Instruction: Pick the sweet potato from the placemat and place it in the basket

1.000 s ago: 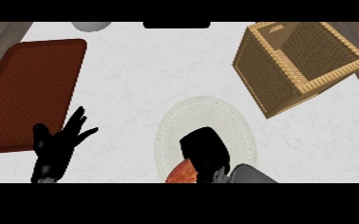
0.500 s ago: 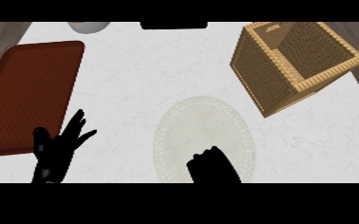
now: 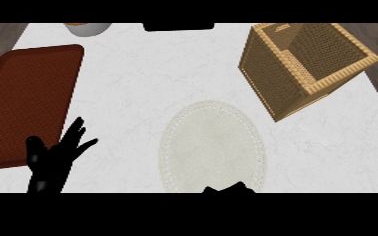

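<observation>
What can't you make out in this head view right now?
- Sweet potato: not visible; placemat shows bare.
- Right robot hand: cut by the lower edge, only a dark tip shows; grasp unknowable.
- Grey object: cropped at the top edge.
- Basket: its walls hide the floor.

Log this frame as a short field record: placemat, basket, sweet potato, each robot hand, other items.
placemat: pale oval placemat at lower centre of the counter, nothing showing on it
basket: woven basket at upper right, tilted, open side showing
sweet potato: not visible in this view
left robot hand: left robot hand open, fingers up, resting at lower left
right robot hand: right robot hand barely showing at the bottom edge; fingers cannot be read
other: brown mat at left; grey bowl at top left
</observation>
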Tool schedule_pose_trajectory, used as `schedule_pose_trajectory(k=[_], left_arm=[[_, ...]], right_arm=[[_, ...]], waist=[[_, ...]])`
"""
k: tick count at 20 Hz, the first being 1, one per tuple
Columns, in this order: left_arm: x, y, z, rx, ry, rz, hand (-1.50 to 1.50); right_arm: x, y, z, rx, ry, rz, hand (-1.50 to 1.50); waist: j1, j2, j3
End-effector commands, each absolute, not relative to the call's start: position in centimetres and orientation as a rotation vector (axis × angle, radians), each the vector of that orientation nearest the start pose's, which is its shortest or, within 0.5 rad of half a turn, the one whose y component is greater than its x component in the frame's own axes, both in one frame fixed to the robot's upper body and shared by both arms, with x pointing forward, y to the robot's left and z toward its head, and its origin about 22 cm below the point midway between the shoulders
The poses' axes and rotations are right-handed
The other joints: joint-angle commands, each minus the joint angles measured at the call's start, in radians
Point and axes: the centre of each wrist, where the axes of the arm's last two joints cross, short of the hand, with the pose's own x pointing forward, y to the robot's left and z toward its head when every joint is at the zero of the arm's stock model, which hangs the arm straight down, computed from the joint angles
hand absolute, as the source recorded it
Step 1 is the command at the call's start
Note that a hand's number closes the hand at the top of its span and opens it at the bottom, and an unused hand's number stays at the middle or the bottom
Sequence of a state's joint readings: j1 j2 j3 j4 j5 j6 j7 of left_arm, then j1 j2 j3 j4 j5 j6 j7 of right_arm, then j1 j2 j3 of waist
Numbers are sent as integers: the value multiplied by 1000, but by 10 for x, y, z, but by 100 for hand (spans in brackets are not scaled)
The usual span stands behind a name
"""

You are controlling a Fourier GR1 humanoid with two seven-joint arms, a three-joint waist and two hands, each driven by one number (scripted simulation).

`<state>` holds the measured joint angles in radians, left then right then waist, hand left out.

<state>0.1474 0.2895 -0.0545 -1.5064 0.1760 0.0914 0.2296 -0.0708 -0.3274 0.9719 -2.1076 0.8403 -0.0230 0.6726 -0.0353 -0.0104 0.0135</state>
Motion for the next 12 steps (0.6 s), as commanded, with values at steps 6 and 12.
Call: schedule_pose_trajectory(k=[6,12], left_arm=[[184,310,-41,170,-1016,-6,0],[187,310,-49,164,-1006,-3,0]], right_arm=[[100,-153,197,-353,-1865,641,150],[126,-167,222,-524,-1857,553,150]], waist=[[21,9,-14],[24,12,-15]])
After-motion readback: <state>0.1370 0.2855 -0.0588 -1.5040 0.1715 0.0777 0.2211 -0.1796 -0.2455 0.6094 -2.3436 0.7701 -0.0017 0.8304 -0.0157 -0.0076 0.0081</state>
